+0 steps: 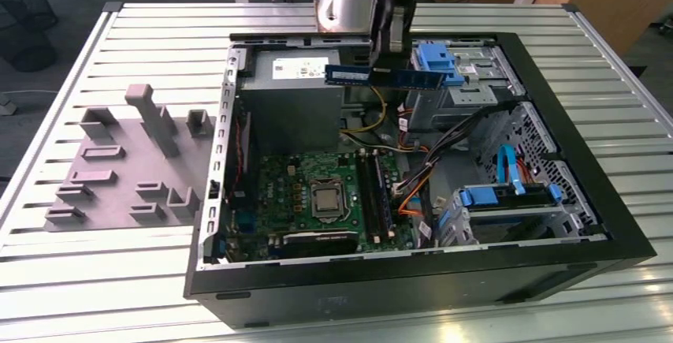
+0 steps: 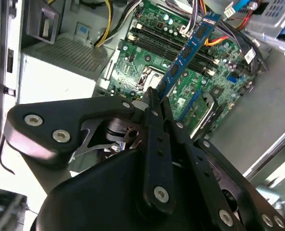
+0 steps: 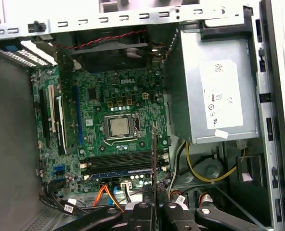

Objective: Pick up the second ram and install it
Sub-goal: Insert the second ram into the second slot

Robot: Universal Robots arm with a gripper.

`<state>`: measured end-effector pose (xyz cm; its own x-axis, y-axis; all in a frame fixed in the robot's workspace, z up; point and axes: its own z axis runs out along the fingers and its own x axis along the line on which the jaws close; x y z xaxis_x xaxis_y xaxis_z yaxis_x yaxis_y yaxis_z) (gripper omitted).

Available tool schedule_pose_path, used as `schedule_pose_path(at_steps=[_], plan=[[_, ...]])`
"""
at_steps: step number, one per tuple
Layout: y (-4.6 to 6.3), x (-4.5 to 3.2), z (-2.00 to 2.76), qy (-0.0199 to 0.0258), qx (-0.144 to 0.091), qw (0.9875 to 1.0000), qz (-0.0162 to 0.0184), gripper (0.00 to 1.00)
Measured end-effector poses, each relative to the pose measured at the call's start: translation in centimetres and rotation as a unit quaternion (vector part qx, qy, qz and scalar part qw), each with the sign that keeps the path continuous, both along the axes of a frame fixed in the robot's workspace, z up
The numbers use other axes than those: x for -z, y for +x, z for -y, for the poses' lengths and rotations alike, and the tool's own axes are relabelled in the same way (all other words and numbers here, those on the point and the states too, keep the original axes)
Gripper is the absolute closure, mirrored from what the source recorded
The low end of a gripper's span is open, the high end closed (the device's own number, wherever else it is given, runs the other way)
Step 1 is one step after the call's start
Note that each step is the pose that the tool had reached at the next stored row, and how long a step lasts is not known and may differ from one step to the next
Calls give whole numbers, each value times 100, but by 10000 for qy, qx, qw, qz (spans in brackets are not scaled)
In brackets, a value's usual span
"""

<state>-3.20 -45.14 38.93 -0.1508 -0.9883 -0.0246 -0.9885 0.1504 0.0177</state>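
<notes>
Now | gripper [image 1: 396, 47] clamped on second ram [image 1: 384, 76] | ram hangs over the case's far end | long axis level, crosswise to the memory slots [image 1: 373, 193] lying nearer the camera

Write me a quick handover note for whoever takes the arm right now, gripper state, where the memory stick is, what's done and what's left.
Gripper: shut on the second ram, the thin blue-green circuit-board stick, clamped near its middle.
Position: in the exterior view the stick hangs level in the air above the open black computer case, over the gap between the grey metal power supply box and the blue-latched drive bay, apart from the green motherboard.
Done: pickup. One blue stick appears to sit already in the long black memory slots beside the processor.
Left: seating the held stick in a free slot.
</notes>
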Motion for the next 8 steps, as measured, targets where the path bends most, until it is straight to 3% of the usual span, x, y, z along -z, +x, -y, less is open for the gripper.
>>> schedule_pose_path(at_steps=[4,8], plan=[[0,6,0,0,360,9994,0,86],[0,13,0,0,724,9974,0,86]])
